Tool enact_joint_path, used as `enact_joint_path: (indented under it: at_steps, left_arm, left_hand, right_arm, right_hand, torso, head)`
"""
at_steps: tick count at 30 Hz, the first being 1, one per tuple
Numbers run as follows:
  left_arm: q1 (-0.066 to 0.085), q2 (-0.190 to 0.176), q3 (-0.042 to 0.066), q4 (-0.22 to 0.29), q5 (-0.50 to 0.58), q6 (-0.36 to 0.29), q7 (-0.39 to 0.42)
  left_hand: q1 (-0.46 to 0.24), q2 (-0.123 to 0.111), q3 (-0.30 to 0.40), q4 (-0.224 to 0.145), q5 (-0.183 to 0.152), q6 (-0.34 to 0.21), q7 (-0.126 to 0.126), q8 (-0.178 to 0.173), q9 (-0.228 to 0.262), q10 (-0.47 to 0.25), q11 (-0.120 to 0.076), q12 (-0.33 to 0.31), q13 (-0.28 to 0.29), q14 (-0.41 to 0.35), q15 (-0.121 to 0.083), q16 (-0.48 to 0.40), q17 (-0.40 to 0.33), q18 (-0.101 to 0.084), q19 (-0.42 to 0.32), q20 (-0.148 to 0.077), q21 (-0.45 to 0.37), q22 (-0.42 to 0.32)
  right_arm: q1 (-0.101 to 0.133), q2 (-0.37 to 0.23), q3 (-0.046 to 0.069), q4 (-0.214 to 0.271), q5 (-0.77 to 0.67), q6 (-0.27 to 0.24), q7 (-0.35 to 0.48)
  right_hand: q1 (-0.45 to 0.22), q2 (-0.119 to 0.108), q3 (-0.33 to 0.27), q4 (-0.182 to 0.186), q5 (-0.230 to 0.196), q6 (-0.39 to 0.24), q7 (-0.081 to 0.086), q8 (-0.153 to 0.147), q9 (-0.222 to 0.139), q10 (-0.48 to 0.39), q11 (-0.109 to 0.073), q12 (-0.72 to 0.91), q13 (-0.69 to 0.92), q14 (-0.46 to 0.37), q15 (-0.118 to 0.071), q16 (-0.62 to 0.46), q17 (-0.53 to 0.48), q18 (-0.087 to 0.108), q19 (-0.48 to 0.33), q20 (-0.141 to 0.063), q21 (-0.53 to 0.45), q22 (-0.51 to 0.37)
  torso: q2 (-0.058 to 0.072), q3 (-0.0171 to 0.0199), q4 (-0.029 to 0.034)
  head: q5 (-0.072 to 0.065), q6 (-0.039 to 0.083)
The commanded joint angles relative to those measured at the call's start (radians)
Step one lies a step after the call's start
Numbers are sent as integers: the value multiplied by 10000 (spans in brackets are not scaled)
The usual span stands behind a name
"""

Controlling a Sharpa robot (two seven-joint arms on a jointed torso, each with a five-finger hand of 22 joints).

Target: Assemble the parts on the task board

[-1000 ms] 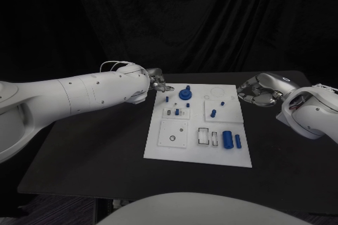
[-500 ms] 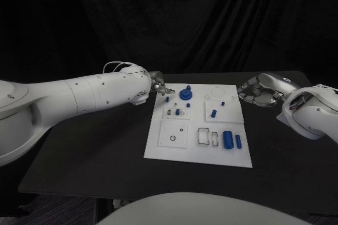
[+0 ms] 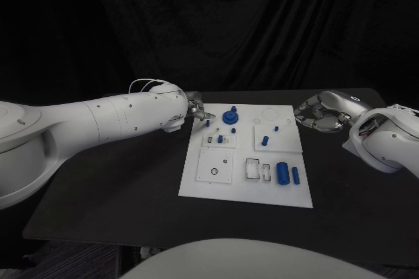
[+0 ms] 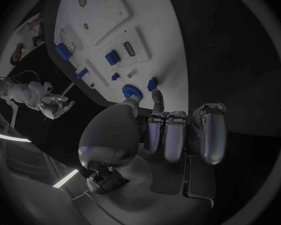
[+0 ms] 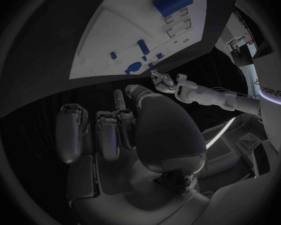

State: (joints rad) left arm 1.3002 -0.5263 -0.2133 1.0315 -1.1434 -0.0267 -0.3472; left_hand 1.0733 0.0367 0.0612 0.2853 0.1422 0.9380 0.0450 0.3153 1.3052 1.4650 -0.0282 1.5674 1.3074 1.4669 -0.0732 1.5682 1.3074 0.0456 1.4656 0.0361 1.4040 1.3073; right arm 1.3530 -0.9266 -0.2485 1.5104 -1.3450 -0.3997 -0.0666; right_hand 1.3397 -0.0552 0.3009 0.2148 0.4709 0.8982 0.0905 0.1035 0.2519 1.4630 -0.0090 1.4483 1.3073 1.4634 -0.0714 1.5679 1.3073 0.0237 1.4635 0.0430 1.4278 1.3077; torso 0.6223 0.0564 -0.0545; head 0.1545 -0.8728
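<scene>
The white rectangular task board (image 3: 247, 155) lies mid-frame on the black tabletop (image 3: 114, 182), small blue plastic parts (image 3: 283, 172) scattered across it. The left hand (image 3: 197, 109) hovers at the board's upper-left corner, fingers (image 4: 168, 135) curled, apparently empty. The right hand (image 3: 320, 117) waits beside the upper-right edge, fingers loosely curled, empty. Likely step: reaching for a part; next calls for spreading the fingers and descending.

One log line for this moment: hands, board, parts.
left robot hand: at board's far left corner, holds nothing | right robot hand: curled, off board's right edge | board: parts lying loose
</scene>
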Motion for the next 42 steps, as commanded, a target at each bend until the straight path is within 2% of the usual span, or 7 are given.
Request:
enact_joint_path:
  at_steps: [1,8,9,14,18,27,42]
  left_arm:
    - [-35,52,8,-80,-10,88,149]
    - [-87,141,8,-210,-10,101,257]
    - [-95,151,8,-217,-10,124,266]
    - [-144,197,8,-261,-10,190,322]
    - [-190,241,8,-321,-10,213,381]
    - [-241,317,9,-417,-10,197,505]
    - [-277,373,9,-552,-10,169,449]
  left_hand:
    - [118,0,23,-59,118,51,4,-40,-14,1058,86,34,2634,1039,57,26,2634,-25,153,88,-53,2066]
    - [265,17,44,-48,358,1,23,-108,-34,1058,99,34,2634,1039,67,26,2634,-7,108,95,-127,2042]
    - [334,37,65,-35,479,-70,45,-212,-92,1058,116,34,2634,1039,79,26,2634,-4,94,103,-146,2037]
    - [447,52,94,-34,630,-116,74,-360,-187,1058,142,34,2634,1039,103,26,2634,13,47,122,-221,2013]
    - [484,57,105,-34,682,-125,82,-405,-216,1058,151,34,2634,1039,111,26,2634,18,34,129,-241,2007]
    - [559,54,122,-29,774,-164,110,-527,-296,1058,173,34,2634,1039,131,26,2634,30,-2,147,-296,1990]
    - [692,91,189,-25,1039,-132,129,-707,-441,1058,196,34,2634,1039,154,26,2634,24,6,174,-270,2000]
  right_arm:
    - [-22,-1,8,5,-16,-37,-78]
    - [-22,1,8,-3,-16,-24,-84]
    - [-22,1,8,-4,-16,-20,-86]
    - [-22,6,8,-3,-16,-7,-93]
    - [-22,5,8,3,-16,1,-96]
    - [-22,2,8,8,-16,8,-107]
    - [-22,-3,8,20,-16,43,-148]
  right_hand:
    - [101,15,-10,-45,44,60,-10,-67,-12,-35,6,-8,956,1074,47,29,2635,145,204,32,-56,2124]
    - [101,15,-10,-45,44,60,-10,-67,-12,-35,6,-8,956,1074,47,29,2635,145,204,32,-56,2124]
    - [101,15,-10,-45,44,60,-10,-67,-12,-35,6,-8,956,1074,47,29,2635,145,204,32,-56,2124]
    - [101,15,-10,-45,44,60,-10,-67,-12,-35,6,-8,956,1074,47,29,2635,145,204,32,-56,2124]
    - [106,22,11,-78,42,67,-5,-75,-21,-51,10,-30,924,1074,50,29,2635,146,205,33,-60,2123]
    - [106,22,11,-78,42,67,-5,-75,-21,-51,10,-30,924,1074,50,29,2635,146,205,33,-60,2123]
    - [106,22,11,-78,42,67,-5,-75,-21,-51,10,-30,924,1074,50,29,2635,146,205,33,-60,2123]
  torso:
    - [-7,-5,-4]
    - [-7,-5,-3]
    - [-8,-5,1]
    - [-9,-3,-2]
    - [-4,-1,-19]
    - [8,-1,3]
    - [-2,0,-8]
  head:
    - [20,2]
    - [-1,2]
    - [-4,2]
    - [12,2]
    - [27,2]
    - [-4,2]
    - [-23,2]
